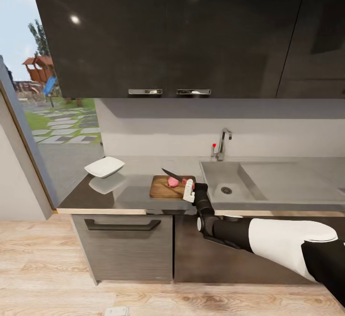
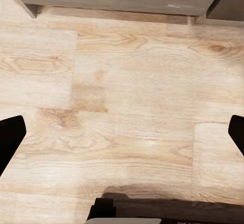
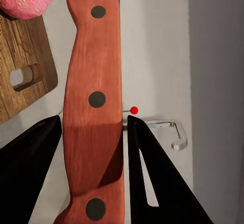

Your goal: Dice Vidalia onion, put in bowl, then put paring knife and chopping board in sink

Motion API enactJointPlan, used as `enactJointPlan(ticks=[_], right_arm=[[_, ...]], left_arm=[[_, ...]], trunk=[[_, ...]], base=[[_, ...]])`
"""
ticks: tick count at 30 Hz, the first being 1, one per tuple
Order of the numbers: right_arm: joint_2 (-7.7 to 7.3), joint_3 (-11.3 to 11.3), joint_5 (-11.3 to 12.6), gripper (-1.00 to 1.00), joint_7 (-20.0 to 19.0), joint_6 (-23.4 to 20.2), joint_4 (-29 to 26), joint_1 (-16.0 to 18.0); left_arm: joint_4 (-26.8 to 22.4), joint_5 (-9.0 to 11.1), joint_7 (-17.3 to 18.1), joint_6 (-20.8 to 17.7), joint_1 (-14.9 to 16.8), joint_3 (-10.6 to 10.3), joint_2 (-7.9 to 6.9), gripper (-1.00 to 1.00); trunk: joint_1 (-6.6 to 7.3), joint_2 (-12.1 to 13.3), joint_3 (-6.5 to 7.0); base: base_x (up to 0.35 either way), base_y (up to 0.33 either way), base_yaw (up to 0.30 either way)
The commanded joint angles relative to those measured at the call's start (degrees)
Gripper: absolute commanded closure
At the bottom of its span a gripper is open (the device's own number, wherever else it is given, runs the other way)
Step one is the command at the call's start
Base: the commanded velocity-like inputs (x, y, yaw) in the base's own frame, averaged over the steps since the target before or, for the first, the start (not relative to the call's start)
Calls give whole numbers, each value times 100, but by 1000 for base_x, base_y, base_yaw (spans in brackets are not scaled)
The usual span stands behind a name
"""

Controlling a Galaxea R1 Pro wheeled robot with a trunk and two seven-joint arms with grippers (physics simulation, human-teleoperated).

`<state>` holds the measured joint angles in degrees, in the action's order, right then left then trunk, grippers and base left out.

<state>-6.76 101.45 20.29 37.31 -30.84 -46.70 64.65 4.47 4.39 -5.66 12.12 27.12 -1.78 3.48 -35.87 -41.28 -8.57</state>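
Here our right gripper [image 3: 94, 132] clamps the knife [image 3: 95, 107] by its handle; the blade runs forward over the onion [image 1: 173, 181] on the board [image 1: 163, 189], just ahead.

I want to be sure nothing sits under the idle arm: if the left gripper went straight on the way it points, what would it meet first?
Probably just the wooden floor; the way between the left gripper and it looks free, though depth is hard to judge.

No readable text, labels, brands or numbers anywhere.
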Motion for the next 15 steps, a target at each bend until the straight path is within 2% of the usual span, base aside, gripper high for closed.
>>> enactJointPlan(ticks=[1, 6, 15], right_arm=[[-3, 32, 45, 100, 49, -28, -15, 15], [-1, 27, 45, 100, 48, -28, -15, 13], [-8, 38, 45, 100, 48, -28, 60, 13]], left_arm=[[28, 45, -6, 45, 13, -20, 3, -100], [28, 45, -6, 45, 13, -21, 3, -100], [28, 45, 5, 45, 13, -23, 3, -100]], trunk=[[-2, -9, -10], [-2, -9, -10], [-2, -9, -10]], base=[[0, 0, 0], [9, 0, 0], [166, 0, 0]])
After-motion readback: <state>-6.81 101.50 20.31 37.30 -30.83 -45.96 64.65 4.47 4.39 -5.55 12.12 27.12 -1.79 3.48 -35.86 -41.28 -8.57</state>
